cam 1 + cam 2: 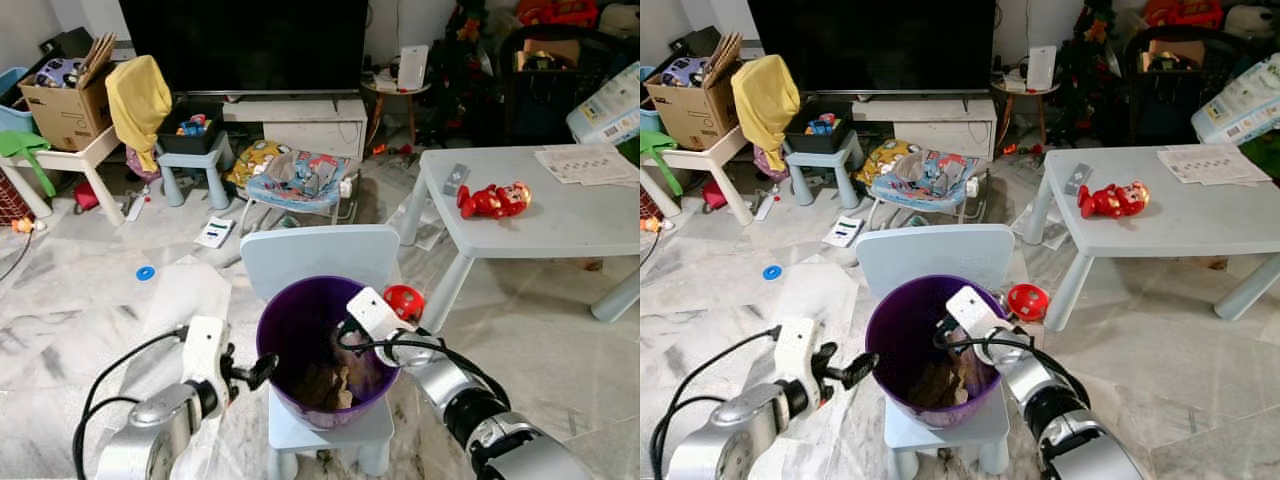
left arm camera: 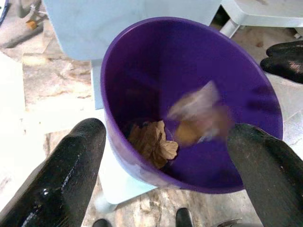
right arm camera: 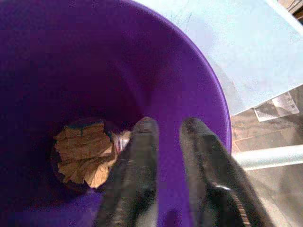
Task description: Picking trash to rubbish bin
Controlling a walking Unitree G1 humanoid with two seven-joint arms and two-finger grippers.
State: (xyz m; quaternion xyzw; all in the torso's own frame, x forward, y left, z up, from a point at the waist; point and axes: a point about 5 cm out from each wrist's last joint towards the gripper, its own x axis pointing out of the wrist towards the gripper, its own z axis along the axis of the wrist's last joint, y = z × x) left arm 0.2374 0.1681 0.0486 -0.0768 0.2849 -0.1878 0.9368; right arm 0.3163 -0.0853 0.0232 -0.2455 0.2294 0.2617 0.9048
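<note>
Two grippers work at a purple bin point(image 1: 320, 350) standing on a small pale blue chair point(image 1: 318, 262) in a cluttered living room. Right gripper point(image 3: 163, 142) reaches down inside the bin, its two fingers a narrow gap apart with nothing visibly held between them, while a blurred scrap of trash point(image 2: 199, 118) appears in mid-fall within the bin. Left gripper point(image 2: 165, 156) hovers just outside the rim, fingers spread wide and empty. Crumpled brown paper point(image 3: 84, 153) lies at the bottom of the bin, beside the falling scrap. Such paper looks light, soft and easily crushed, so a gentle pinch on any raised fold would likely hold it; it would probably not slip. Nearby stand a low grey table point(image 1: 580, 215) carrying a red toy point(image 1: 493, 200), and a dark television point(image 1: 245, 45) behind.
</note>
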